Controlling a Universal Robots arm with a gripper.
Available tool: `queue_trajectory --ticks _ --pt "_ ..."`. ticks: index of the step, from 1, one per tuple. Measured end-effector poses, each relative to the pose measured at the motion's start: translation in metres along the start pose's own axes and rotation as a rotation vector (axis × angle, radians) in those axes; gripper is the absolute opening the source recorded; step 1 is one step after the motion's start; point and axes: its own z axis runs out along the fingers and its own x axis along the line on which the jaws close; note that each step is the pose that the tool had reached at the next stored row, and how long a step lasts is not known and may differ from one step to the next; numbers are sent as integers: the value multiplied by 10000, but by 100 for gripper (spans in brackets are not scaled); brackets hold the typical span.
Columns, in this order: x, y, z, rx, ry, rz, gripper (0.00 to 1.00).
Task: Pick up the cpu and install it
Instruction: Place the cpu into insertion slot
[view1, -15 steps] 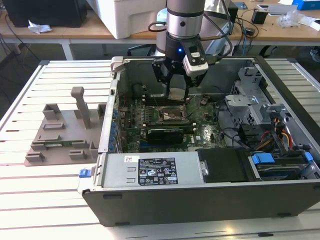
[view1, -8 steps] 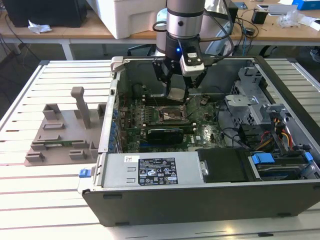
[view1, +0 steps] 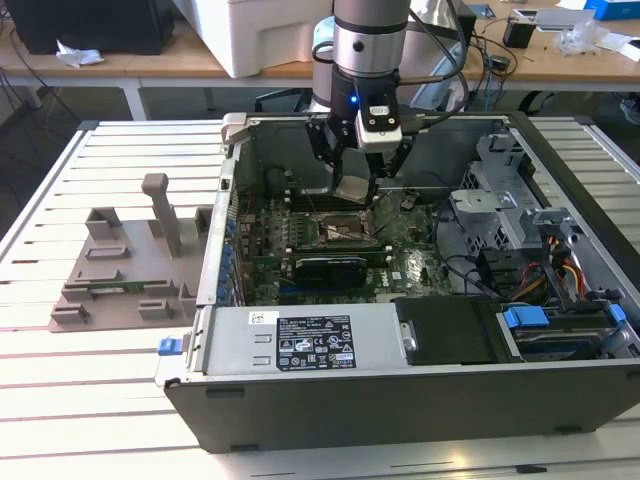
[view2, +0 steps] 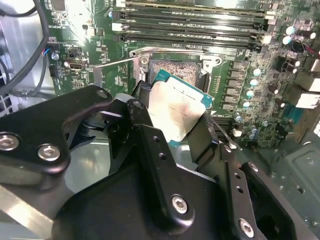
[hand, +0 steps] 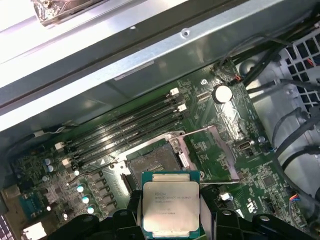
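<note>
The cpu (view1: 355, 188) is a small square chip with a pale silver top, hanging tilted above the motherboard inside the open computer case (view1: 400, 400). My gripper (view1: 357, 186) is shut on it, one black finger on each side. In both wrist views the cpu (view2: 175, 110) (hand: 170, 205) sits between the fingers (view2: 145, 127), its green edge showing. The open cpu socket (hand: 155, 160) (view2: 175, 70) lies on the board just beyond the chip, apart from it, with its metal frame and lever raised. In the exterior view the socket (view1: 345, 230) is below the gripper.
A black expansion card (view1: 320, 268) lies just in front of the socket. Memory slots (hand: 125, 130) run behind it. A power supply (view1: 310, 340) and drive bays (view1: 560, 330) fill the case front. A grey fixture plate (view1: 130, 270) with upright blocks stands on the exterior view's left.
</note>
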Motion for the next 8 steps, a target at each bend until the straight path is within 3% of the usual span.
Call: queue_trajectory --ticks 8 --pt "0 0 0 30 -11 893 54"
